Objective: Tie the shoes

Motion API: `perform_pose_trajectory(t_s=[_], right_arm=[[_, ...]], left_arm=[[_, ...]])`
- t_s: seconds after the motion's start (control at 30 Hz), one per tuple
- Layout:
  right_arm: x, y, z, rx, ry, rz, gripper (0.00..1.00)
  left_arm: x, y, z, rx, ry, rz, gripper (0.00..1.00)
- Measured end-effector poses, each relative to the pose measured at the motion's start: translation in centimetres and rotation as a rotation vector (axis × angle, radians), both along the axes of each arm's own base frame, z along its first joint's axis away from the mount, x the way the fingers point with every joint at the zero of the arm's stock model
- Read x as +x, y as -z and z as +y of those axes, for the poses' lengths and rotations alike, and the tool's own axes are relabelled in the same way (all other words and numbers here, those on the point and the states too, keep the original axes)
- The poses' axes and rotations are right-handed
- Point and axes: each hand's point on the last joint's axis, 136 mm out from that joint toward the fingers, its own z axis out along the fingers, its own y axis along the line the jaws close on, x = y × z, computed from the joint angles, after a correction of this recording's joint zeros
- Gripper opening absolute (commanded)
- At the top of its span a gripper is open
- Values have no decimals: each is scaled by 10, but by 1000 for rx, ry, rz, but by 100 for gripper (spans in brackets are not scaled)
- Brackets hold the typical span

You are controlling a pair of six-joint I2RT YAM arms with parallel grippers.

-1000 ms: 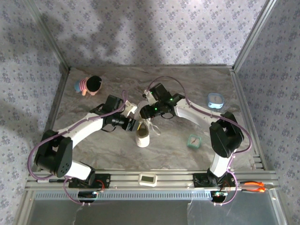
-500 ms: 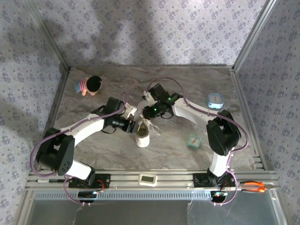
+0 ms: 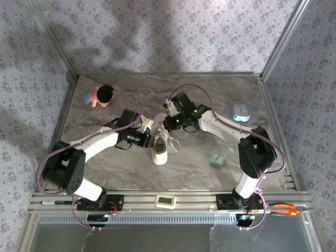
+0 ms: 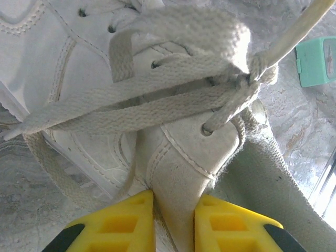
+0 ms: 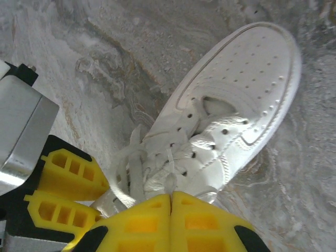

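white sneaker sits mid-table, toe twd the far edge. l gripper: fingers pinch the shoe's upper edge btwn them. r gripper: fingers pressed tight together just over the laces; can't tell if one's caught. both wrists crowd the shoe's middle and front. doll far left, blue round box and teal clock to the right, well apart.
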Motion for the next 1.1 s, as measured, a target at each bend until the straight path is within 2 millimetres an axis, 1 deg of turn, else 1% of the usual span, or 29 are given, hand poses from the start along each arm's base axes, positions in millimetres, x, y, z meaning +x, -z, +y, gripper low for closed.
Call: perform_pose_trajectory(t_s=[0.1,0.27,0.4,0.5,0.6,0.63,0.7,0.73,0.8,0.87,0.9,1.0,1.07,1.1], right_arm=[[4,1,-9,14,38,2,0],[7,12,-23,9,91,35,0],[9,16,-31,4,128,47,0],[12,18,-38,-2,161,50,0],[14,19,-44,-5,189,54,0],[15,19,-45,-5,193,54,2],[15,19,-45,-4,196,54,10],[15,19,-45,-4,198,56,17],[15,18,-45,-3,203,56,30],[16,17,-47,-8,207,48,43],[17,15,-48,-9,214,43,46],[19,3,-54,2,231,11,49],[17,-5,-61,7,246,-11,49],[16,-7,-66,8,255,-17,49]], left_arm=[[0,0,0,-1,-6,6,19],[0,0,0,-1,-11,10,19],[0,0,0,-1,-14,13,21],[0,0,0,0,-14,13,25],[0,1,1,6,-17,10,37],[0,1,2,10,-19,9,40],[0,0,4,22,-21,0,44],[1,-1,5,27,-23,-8,52],[1,-5,8,37,-19,-31,53],[2,-17,12,38,-20,-59,54],[4,-24,14,32,-23,-76,54],[18,-58,23,-2,-46,-165,55],[30,-83,35,-26,-79,-234,56],[33,-91,40,-34,-93,-255,56]])
